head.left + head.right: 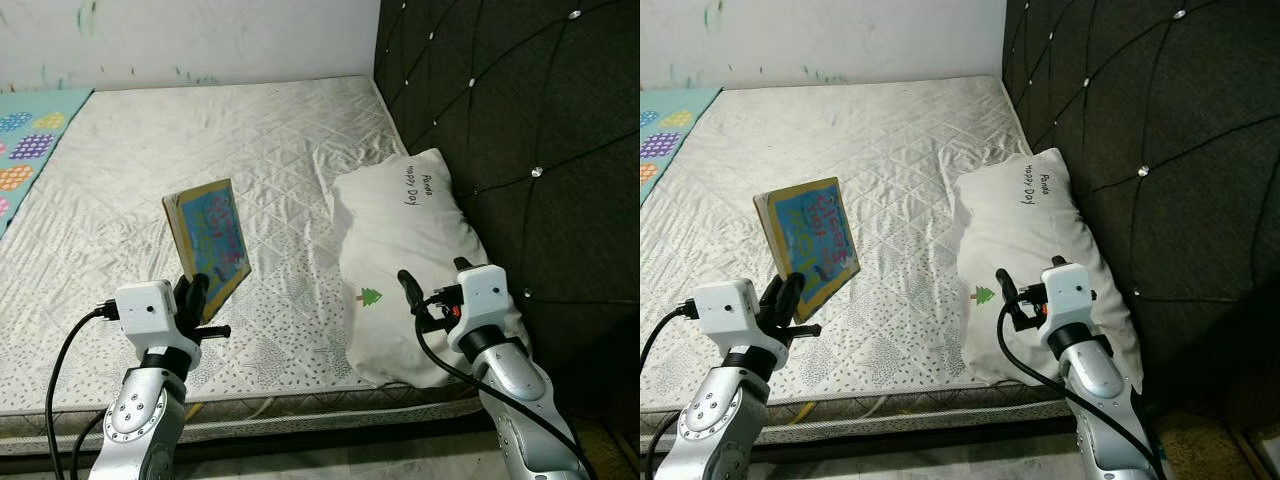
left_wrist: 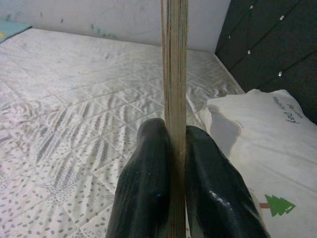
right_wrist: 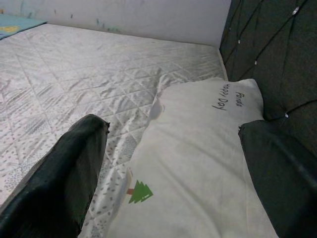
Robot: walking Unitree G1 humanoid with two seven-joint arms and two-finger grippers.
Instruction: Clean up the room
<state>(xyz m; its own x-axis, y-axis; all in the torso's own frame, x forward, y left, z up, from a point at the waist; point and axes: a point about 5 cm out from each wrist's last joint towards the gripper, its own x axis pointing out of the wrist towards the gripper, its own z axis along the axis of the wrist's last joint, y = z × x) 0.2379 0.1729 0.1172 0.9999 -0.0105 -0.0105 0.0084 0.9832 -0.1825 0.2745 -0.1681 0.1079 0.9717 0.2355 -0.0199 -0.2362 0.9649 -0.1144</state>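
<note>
Left end effector (image 1: 196, 296) clenched on thin colourful cardboard picture book (image 1: 210, 240), lifted clear above quilted white mattress (image 1: 200, 140). Right end effector (image 3: 173, 163) released, hovering over white pillow (image 1: 400, 250). We judge book stowing left.

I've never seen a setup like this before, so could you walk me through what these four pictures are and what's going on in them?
It is a walking humanoid robot with two silver arms, each ending in a two-fingered black tool. The two wide pictures come from cameras in its head, looking down at a bed; the two close-ups come from cameras on its wrists. The left tool is shut on a colourful book, held up on edge above the quilted mattress; its wrist view sees the book's page edge between the fingers. The right tool hovers open over a white pillow lying beside the dark padded headboard.
</note>
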